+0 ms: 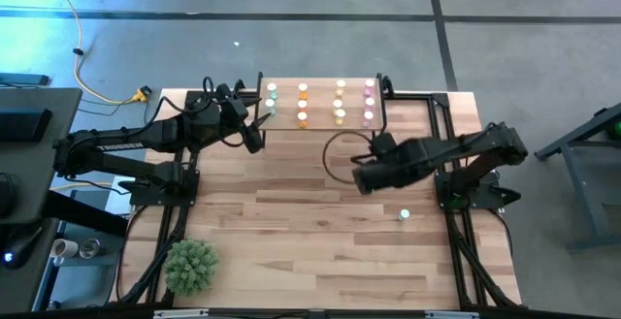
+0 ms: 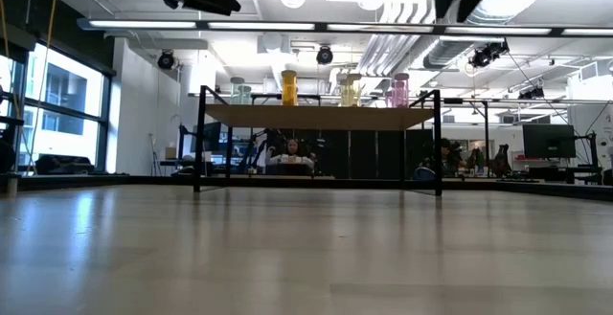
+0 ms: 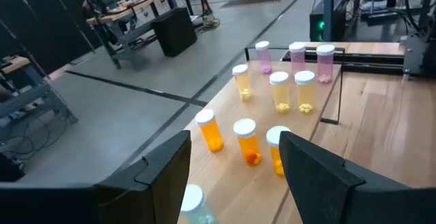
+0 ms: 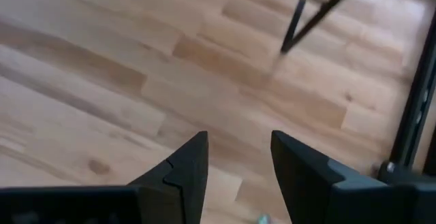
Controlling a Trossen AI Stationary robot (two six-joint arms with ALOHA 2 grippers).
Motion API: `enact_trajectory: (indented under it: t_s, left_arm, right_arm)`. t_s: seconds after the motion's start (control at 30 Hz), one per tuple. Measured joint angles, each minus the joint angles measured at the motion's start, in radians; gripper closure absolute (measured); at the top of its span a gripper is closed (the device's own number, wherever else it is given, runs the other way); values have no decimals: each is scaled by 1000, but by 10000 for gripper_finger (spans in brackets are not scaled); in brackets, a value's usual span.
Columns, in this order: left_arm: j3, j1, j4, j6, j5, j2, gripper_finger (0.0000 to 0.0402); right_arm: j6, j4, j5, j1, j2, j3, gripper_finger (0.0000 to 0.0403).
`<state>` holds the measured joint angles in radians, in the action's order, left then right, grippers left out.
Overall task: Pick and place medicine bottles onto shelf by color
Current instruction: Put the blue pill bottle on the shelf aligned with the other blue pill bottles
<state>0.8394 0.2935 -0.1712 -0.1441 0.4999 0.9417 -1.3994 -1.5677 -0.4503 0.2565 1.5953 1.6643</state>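
From above we see, at the far left corner of the light plank-wood table (image 1: 291,232), the left hand (image 1: 264,115) hovering at the left end of the small light-wood shelf on thin black metal legs (image 1: 320,117); its two dark fingers (image 3: 163,173) stand apart with nothing between them, and its wrist view looks along the shelf top. On that shelf the small white-capped medicine bottles stand upright in short rows by colour: the pale green ones (image 1: 272,94) at the left end, just beside the left hand, then the orange ones (image 1: 303,106), with three showing clearly in the left wrist view (image 3: 210,131), then the yellow ones (image 1: 340,101) and, at the right end, the pink ones (image 1: 369,101). In the low view the shelf sits far across the table with bottles standing along its top. Further right, the right hand (image 1: 361,176) hangs over bare table in front of the shelf's right half; its fingers (image 4: 184,166) are parted and empty, with only wood planks and a black shelf leg (image 4: 310,20) beyond them. To the right of that hand and nearer the table's front, one lone pale green white-capped bottle (image 1: 404,215) rests on the table, well apart from the shelf. A round green artificial plant (image 1: 190,266) sits at the table's near left corner.
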Motion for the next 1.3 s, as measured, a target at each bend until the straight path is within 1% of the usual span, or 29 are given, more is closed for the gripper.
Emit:
enact_trajectory:
  t_s: [0.43, 0.83, 1.0, 1.17, 1.3]
  left_arm:
    - [0, 0, 1, 2, 0, 0, 190]
    - [0, 1, 3, -24, 1, 0, 190]
    - [0, 1, 3, -24, 2, 0, 190]
    - [0, 1, 3, 23, 2, 0, 190]
    - [0, 1, 3, 56, -1, 0, 190]
  right_arm:
    - [-314, 15, 124, 229, 0, -196, 251]
    - [-662, 25, 124, 470, 0, -328, 251]
    - [-740, 44, 199, 533, 0, -371, 232]
    - [-777, 127, 198, 601, 0, -435, 201]
    - [-777, 200, 191, 635, 0, -502, 197]
